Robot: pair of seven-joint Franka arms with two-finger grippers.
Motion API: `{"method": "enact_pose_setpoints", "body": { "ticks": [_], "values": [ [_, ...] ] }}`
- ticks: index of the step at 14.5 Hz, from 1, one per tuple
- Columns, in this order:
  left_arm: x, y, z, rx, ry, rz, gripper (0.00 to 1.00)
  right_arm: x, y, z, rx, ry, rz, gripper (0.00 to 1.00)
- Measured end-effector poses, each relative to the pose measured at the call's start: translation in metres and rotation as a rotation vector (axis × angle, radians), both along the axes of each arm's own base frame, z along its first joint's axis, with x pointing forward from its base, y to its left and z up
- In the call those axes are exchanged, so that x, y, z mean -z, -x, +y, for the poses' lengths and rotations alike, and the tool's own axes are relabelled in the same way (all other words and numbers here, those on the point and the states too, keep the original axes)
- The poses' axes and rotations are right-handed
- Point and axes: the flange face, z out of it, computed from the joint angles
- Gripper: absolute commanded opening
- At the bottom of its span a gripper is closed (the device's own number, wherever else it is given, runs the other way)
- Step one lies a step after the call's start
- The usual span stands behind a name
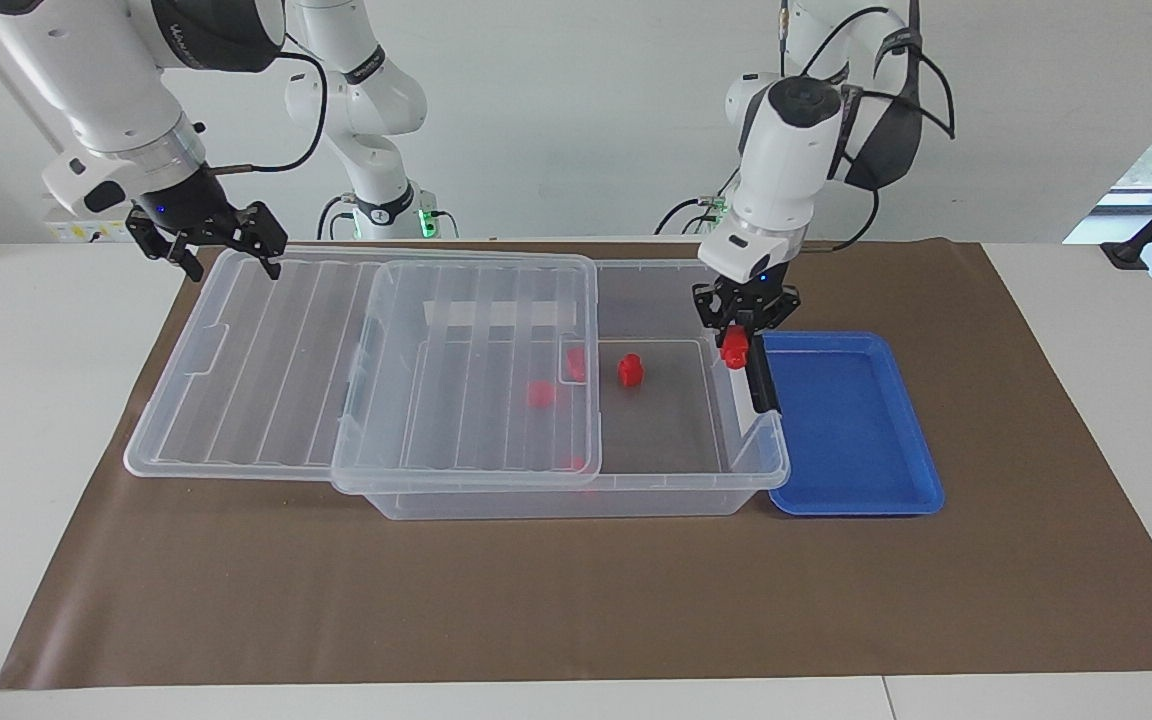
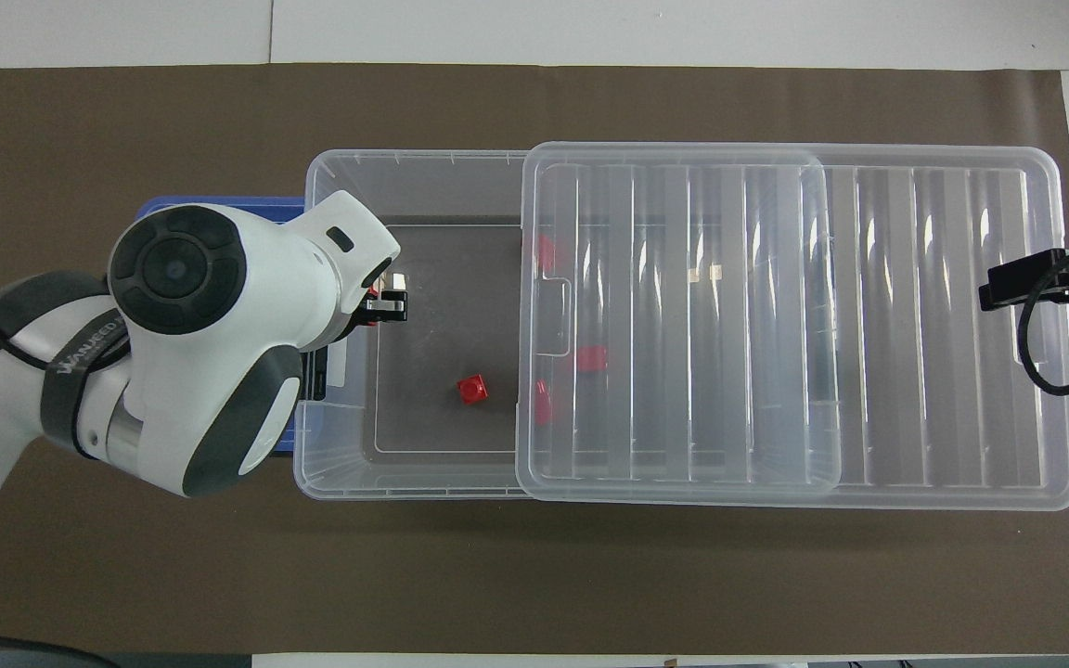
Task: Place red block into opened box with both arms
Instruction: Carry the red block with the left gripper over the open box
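Observation:
My left gripper is shut on a red block and hangs over the latch end of the clear box, just inside its black latch. In the overhead view the left arm covers most of this; only the left gripper's tip shows over the box. The ribbed lid is slid toward the right arm's end, leaving the box half uncovered. One red block lies on the bare box floor, and others show under the lid. My right gripper stands open at the lid's end edge.
A shallow blue tray with nothing in it lies against the box's latch end. Brown paper covers the table. The green-lit bases of my two white arms stand at the robots' edge of the table.

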Motion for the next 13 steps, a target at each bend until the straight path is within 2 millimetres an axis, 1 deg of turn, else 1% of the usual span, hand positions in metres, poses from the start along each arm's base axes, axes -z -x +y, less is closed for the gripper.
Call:
{"method": "enact_pose_setpoints", "body": {
  "ticks": [2, 3, 7, 10, 12, 13],
  "values": [
    [0.037, -0.004, -0.024, -0.012, 0.015, 0.011, 0.0, 0.0, 0.0, 0.005, -0.009, 0.0, 0.0, 1.0],
    [0.051, -0.006, -0.031, -0.013, 0.02, 0.014, 0.0, 0.0, 0.0, 0.006, -0.012, 0.0, 0.0, 1.0],
    [0.09, -0.016, -0.039, -0.013, 0.032, 0.018, 0.0, 0.0, 0.0, 0.007, -0.012, 0.0, 0.0, 1.0],
    [0.127, -0.015, -0.054, 0.002, 0.026, 0.025, 0.0, 0.001, 0.0, 0.007, -0.012, 0.0, 0.004, 1.0],
    [0.147, -0.018, -0.055, -0.003, 0.027, 0.033, 0.0, 0.002, 0.0, 0.007, -0.012, 0.0, 0.006, 1.0],
    [0.152, -0.019, -0.053, -0.006, 0.025, 0.037, 0.0, 0.003, 0.0, 0.007, -0.012, 0.0, 0.007, 1.0]
  ]
}}
